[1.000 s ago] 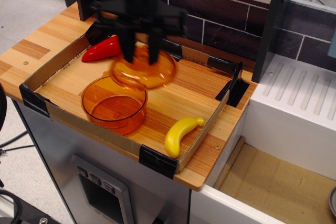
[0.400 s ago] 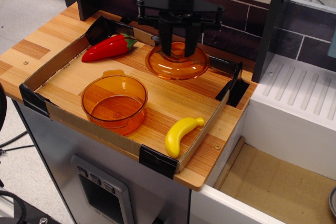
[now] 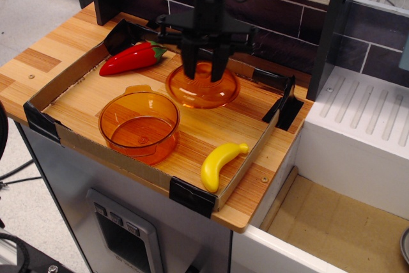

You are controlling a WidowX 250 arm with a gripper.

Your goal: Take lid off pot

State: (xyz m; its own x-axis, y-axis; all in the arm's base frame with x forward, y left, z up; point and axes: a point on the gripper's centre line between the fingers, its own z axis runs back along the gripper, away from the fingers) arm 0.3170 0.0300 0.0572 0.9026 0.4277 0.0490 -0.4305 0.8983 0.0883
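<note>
Orange lid [image 3: 203,89] in pincer [image 3: 204,71], apart from pot [image 3: 139,124]

**Layout on the tabletop**

Pot [image 3: 139,125] at front left of tray [image 3: 239,161], open. Lid [image 3: 202,85] behind and right of it, under tool [image 3: 204,68]. Pepper [image 3: 130,58] at back left. Banana [image 3: 220,163] at front right corner.

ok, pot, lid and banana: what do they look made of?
Pot: likely clear orange plastic, glossy; the wood shows through it. Lid: apparently the same see-through orange plastic, under the gripper. Banana: solid yellow, smooth with a soft shine, probably moulded plastic or rubber.
</note>
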